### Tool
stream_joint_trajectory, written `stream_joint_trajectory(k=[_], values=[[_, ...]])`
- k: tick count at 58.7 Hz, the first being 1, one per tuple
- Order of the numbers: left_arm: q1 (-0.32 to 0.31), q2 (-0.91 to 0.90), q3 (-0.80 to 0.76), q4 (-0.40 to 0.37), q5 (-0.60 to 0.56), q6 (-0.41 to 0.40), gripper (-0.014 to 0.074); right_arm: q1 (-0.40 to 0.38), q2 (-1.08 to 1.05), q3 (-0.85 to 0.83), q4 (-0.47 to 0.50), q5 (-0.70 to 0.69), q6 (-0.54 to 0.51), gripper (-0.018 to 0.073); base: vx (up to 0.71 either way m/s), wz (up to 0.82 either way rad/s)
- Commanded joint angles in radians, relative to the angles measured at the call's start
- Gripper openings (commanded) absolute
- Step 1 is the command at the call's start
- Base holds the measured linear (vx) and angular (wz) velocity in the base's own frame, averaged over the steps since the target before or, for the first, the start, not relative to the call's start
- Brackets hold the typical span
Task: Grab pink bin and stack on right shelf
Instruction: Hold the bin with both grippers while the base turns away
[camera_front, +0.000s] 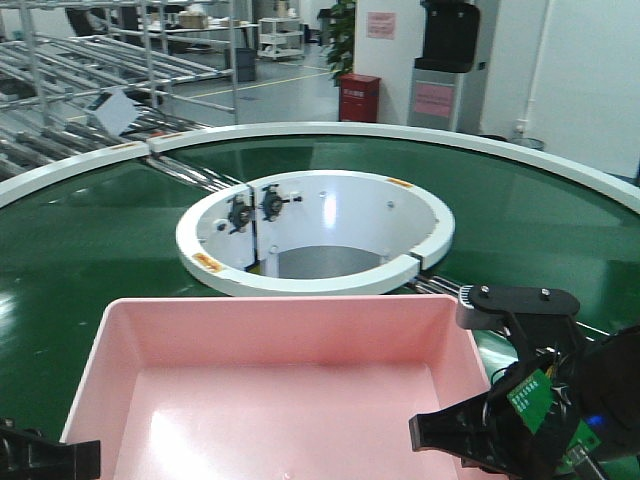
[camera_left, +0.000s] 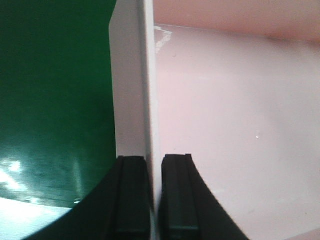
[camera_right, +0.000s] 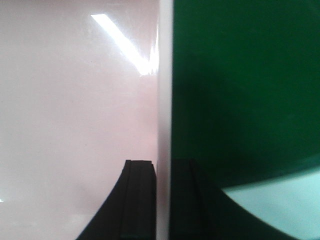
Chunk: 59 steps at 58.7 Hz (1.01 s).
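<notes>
Green glossy conveyor belt (camera_front: 90, 230) curves under everything. Nearest is the left gripper (camera_left: 154, 159), pinching the left side wall of the pink bin (camera_front: 270, 380). One black finger is inside the tub and one outside, with the wall squeezed tight between them. Same deal for the right gripper (camera_right: 162, 162) on the opposite wall: inner finger over the pink floor, outer finger over the green belt, wall clamped between. The bin is held between the two grippers, open side up, with a glare streak on its floor. Cannot tell whether it rests on the belt or is lifted off it. Just past the bin's far rim, ahead of both grippers, a white ring housing (camera_front: 315, 235) has black fittings on its inner wall. Farther ahead comes more belt, then its white outer rim (camera_front: 400, 135). Beyond that, ahead-left of the left gripper, stand grey roller racks (camera_front: 60, 70). Straight ahead are a red cabinet (camera_front: 359, 97) and a black-topped machine (camera_front: 448, 60) by the back wall.
</notes>
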Motion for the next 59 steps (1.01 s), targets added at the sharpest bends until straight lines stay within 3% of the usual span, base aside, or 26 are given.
stream_joint_trajectory(k=[1,31,59], values=[[0.001,-0.018,-0.031,0.031,-0.075,0.004,0.0115,-0.008,-0.03,-0.029,-0.092,-0.012,-0.006,0.0011,-0.08,-0.31],[0.001,-0.018,-0.031,0.031,-0.075,0.004,0.0115,-0.008,-0.03,-0.029,-0.092,-0.01,-0.006,0.0011,-0.14,-0.54],[0.001,-0.018,-0.031,0.031,-0.075,0.004,0.0115,-0.008,-0.03,-0.029,-0.092,-0.004,-0.006,0.0011,-0.14,-0.76]])
